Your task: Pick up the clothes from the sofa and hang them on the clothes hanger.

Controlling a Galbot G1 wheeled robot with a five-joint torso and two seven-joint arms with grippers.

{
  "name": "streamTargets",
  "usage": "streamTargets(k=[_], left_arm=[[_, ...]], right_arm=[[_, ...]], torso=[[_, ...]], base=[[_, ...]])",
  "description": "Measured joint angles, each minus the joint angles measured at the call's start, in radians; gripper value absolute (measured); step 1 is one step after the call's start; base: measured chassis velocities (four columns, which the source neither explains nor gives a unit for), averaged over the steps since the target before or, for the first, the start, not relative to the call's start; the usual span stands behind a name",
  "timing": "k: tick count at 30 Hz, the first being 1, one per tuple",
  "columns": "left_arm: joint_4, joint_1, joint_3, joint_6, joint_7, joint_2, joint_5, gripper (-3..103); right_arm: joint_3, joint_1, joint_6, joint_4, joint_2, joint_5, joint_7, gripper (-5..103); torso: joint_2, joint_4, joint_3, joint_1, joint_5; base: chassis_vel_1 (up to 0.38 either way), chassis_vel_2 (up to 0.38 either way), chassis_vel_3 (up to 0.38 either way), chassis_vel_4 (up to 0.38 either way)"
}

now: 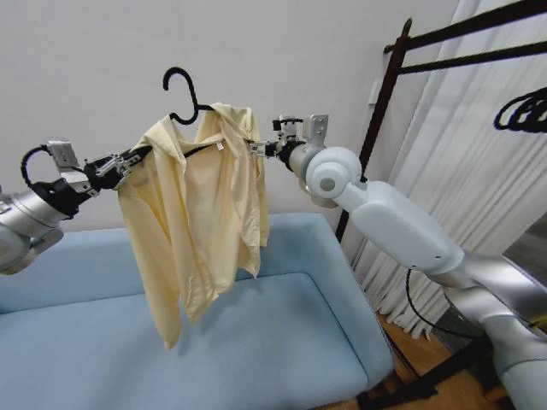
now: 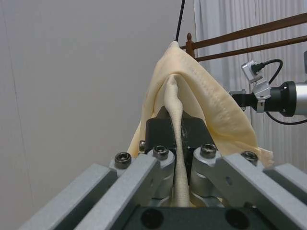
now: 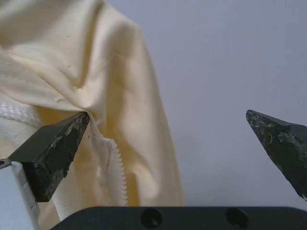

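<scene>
The shirt (image 1: 197, 222) drapes over the hanger (image 1: 184, 90). At the hanger's left end the left gripper (image 1: 128, 162) is clamped on shirt fabric. At its right end the right gripper (image 1: 256, 148) has its jaws apart. The sofa (image 1: 282, 342) lies below the hanger.

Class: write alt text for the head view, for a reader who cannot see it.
A pale yellow shirt on a black hanger hangs in the air above a light blue sofa, the left gripper clamped on one shoulder and the right gripper at the other. A dark clothes rack stands at the right.
</scene>
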Motion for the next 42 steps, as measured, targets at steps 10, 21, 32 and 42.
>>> streamTargets(k=[10, 21, 32, 42], left_arm=[[0.014, -0.001, 0.008, 0.0, -0.001, 0.003, 0.004, 2], [0.027, 0.001, 0.007, 0.001, 0.006, 0.005, 0.006, 2], [0.018, 0.002, 0.01, 0.003, 0.004, 0.003, 0.008, 2], [0.009, 0.001, 0.008, 0.004, 0.006, 0.0, 0.008, 2]], right_arm=[[0.003, 0.005, -0.013, 0.093, -0.013, 0.02, 0.0, 100], [-0.003, 0.018, -0.012, 0.127, -0.011, -0.036, -0.012, 100], [-0.068, 0.024, -0.012, 0.114, 0.067, -0.074, -0.009, 100], [-0.102, 0.004, -0.005, 0.048, 0.1, -0.13, -0.013, 82]], torso=[[0.0, 0.0001, 0.0, 0.0, 0.0], [0.0, -0.0001, 0.0, 0.0, 0.0], [0.0, 0.0003, 0.0, 0.0, -0.0002], [0.0, 0.0, 0.0, 0.0, -0.0002]], base=[[0.0, 0.0, 0.0, 0.0], [0.0, 0.0, 0.0, 0.0], [0.0, 0.0, 0.0, 0.0], [0.0, 0.0, 0.0, 0.0]])
